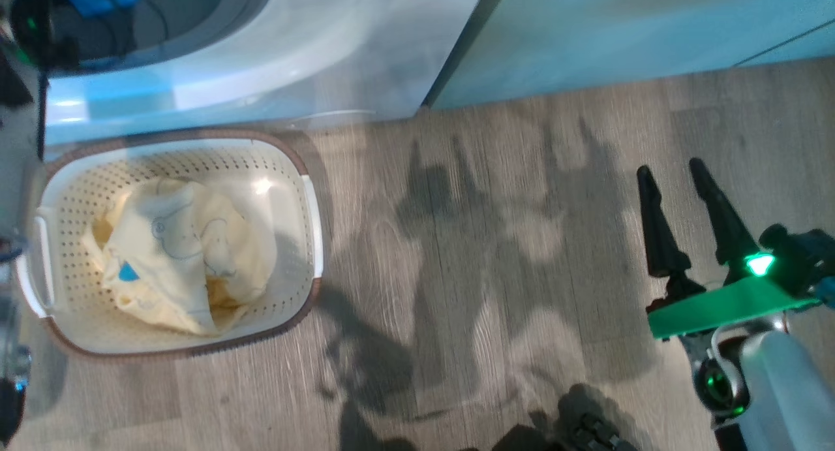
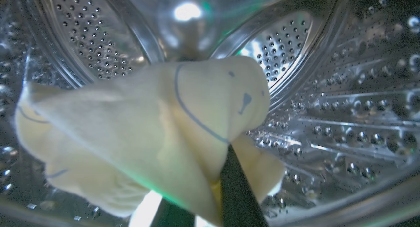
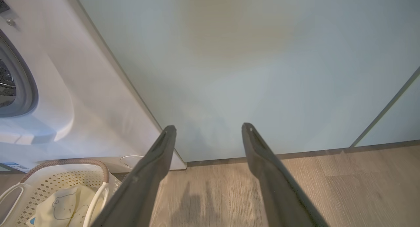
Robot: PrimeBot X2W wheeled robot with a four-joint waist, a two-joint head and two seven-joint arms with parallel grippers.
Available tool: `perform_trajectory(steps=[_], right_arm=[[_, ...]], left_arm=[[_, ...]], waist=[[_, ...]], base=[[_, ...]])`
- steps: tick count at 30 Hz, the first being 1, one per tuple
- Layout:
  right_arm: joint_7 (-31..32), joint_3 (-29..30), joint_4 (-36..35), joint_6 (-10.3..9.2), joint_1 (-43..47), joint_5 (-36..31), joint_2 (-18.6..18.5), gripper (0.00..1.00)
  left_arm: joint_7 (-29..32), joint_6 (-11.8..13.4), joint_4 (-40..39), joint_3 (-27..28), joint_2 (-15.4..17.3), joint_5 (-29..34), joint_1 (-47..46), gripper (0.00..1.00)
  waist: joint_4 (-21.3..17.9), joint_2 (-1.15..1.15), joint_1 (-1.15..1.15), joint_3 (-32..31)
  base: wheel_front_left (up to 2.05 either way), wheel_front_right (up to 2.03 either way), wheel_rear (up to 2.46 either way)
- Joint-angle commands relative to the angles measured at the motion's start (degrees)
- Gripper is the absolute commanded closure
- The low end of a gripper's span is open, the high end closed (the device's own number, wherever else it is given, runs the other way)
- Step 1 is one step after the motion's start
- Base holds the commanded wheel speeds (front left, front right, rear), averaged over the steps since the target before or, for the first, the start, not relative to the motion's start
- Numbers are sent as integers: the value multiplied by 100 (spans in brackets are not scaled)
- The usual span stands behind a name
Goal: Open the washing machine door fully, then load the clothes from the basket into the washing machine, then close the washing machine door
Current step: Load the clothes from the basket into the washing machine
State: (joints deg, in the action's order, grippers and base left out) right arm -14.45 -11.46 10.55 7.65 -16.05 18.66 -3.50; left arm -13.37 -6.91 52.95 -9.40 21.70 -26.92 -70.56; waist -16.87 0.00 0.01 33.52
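Jaws: left gripper [image 2: 216,181] clamps the limp, light garment [image 2: 131,128] by a fold; right gripper [image 1: 672,167] gapes empty, basket [image 1: 176,136] at nine o'clock.

- Floor [image 3: 344,184]: pale grey-brown wood-grain planks, under and beyond the jaws of the right gripper [image 3: 209,126].
- Cabinet door [image 3: 249,72]: flat, pale teal, straight ahead of those jaws. It meets the floor at a thin dark strip [image 3: 295,153].
- Second teal door [image 3: 402,122]: to the jaws' right, past a narrow slanting seam.
- Shadows [image 1: 450,242]: soft dark shapes on the planks, left of the jaws in the head view.
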Motion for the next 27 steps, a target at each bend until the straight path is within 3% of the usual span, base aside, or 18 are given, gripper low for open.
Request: perform_trajectory(steps=[1, 7, 14, 22, 23, 25, 26, 27], right_arm=[[-55, -40, -191, -16, -51, -28, -116, 0], [-55, -6, -257, -16, -213, -59, -147, 0], [-55, 63, -301, -16, -385, -63, -128, 0], [-55, 4, -230, -16, -450, -60, -68, 0], [-55, -9, -219, -16, -454, -58, -62, 0], [-55, -23, -201, -16, -459, -45, -51, 0], [-55, -23, -201, -16, -459, -45, -51, 0], [-55, -20, -195, -16, -463, -36, -46, 0]], left_arm=[[-81, 14, -71, 88, 233, 76, -362, 100], [-159, 108, -15, 245, 251, 233, -1059, 100], [-162, 162, -301, 495, 234, 538, -1062, 100], [-73, 177, 653, 296, 158, 801, -1207, 98], [-27, 174, 791, 259, 156, 821, -1266, 75], [53, 156, 1031, 179, 153, 862, -1353, 45], [53, 156, 1031, 179, 153, 862, -1353, 45], [90, 142, 1137, 148, 150, 871, -1394, 15]], waist=[[-20, 0, -1, 142], [-64, 0, -1, 469], [-63, 0, -1, 749], [-44, 0, -1, 786], [-47, 0, -1, 776], [-56, 0, -1, 751], [-56, 0, -1, 751], [-60, 0, -1, 738]], base=[[0, 0, 0], [0, 0, 0], [0, 0, 0], [0, 0, 0], [0, 0, 0], [0, 0, 0], [0, 0, 0], [0, 0, 0]])
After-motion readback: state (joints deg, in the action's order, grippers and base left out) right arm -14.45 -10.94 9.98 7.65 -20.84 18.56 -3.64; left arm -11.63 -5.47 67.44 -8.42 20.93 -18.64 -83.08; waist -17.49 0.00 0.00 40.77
